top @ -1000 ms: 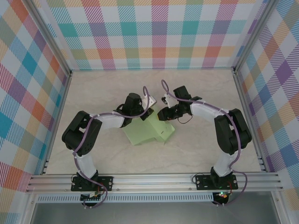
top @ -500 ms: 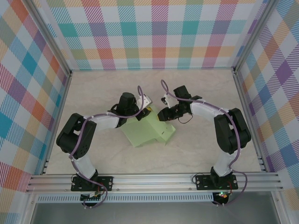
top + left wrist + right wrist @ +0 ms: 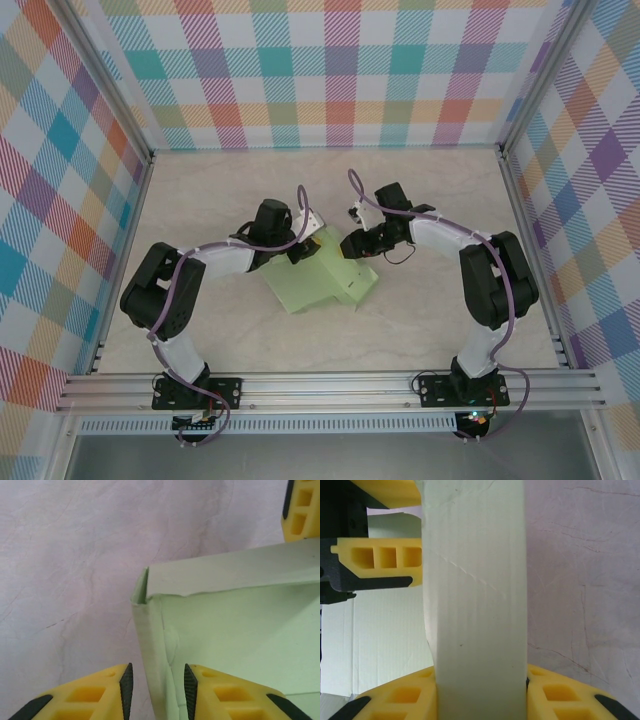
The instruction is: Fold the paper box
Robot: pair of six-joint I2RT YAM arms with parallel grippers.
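Top external: the paper box (image 3: 318,282) is lying half-formed on the desk (image 3: 200,200), its far edge meeting the left claw (image 3: 300,250) and right claw (image 3: 350,245).
Left wrist: the left claw is straddling the upright side wall (image 3: 152,645), narrowly parted and not pinching; squaring on the crease before closing seems wise.
Right wrist: the right claw is clamping a flap (image 3: 475,605) edge to edge; slow folding should avoid buckling.

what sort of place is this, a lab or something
Probably a robot test cell in a lab: a left arm and right arm bolted to an aluminium rail, plaid walls enclosing the tabletop, a paper box between them.
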